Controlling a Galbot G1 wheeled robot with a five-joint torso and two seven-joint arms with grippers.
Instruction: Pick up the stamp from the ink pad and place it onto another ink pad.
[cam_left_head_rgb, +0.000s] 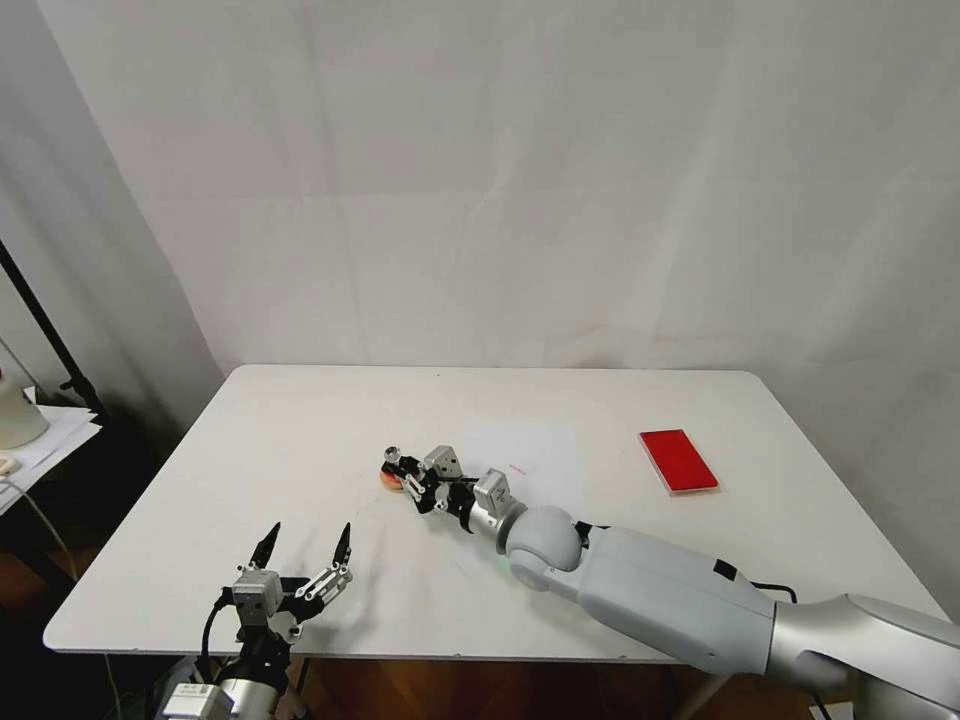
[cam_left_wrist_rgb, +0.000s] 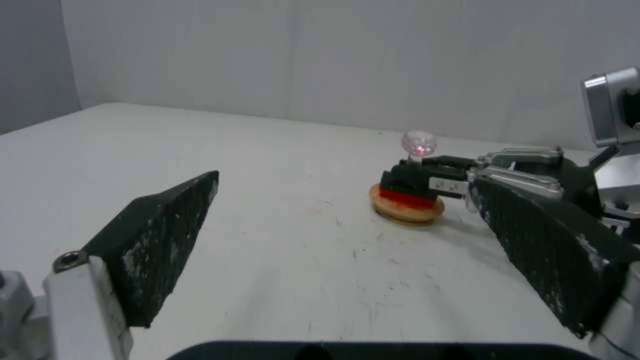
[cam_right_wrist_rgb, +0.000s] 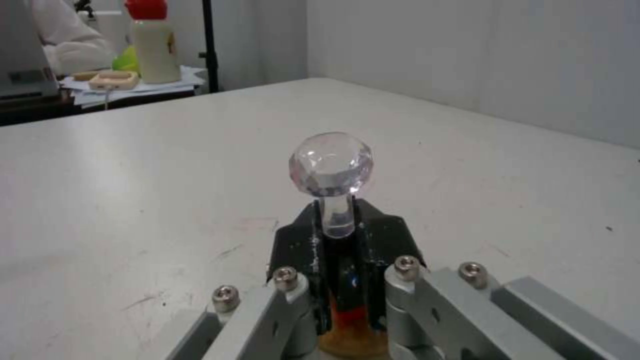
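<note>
The stamp (cam_left_head_rgb: 396, 460), a black block with a clear faceted knob (cam_right_wrist_rgb: 331, 164), stands on the small round tan-rimmed ink pad (cam_left_head_rgb: 387, 482) left of the table's middle. In the left wrist view the stamp's base (cam_left_wrist_rgb: 405, 183) rests on that pad's orange-red centre (cam_left_wrist_rgb: 407, 209). My right gripper (cam_left_head_rgb: 407, 474) reaches in from the right and is shut on the stamp, its black fingers (cam_right_wrist_rgb: 300, 245) pressed on either side of the stem. The flat red rectangular ink pad (cam_left_head_rgb: 678, 461) lies far right with nothing on it. My left gripper (cam_left_head_rgb: 308, 536) hovers open near the table's front left.
The white table (cam_left_head_rgb: 300, 420) has a pale sheet (cam_left_head_rgb: 525, 455) near its middle. A side table (cam_left_head_rgb: 40, 435) stands off the left edge, carrying a red-capped bottle (cam_right_wrist_rgb: 152, 42) and papers. A black pole (cam_left_head_rgb: 45, 330) stands beside it. White curtains hang behind.
</note>
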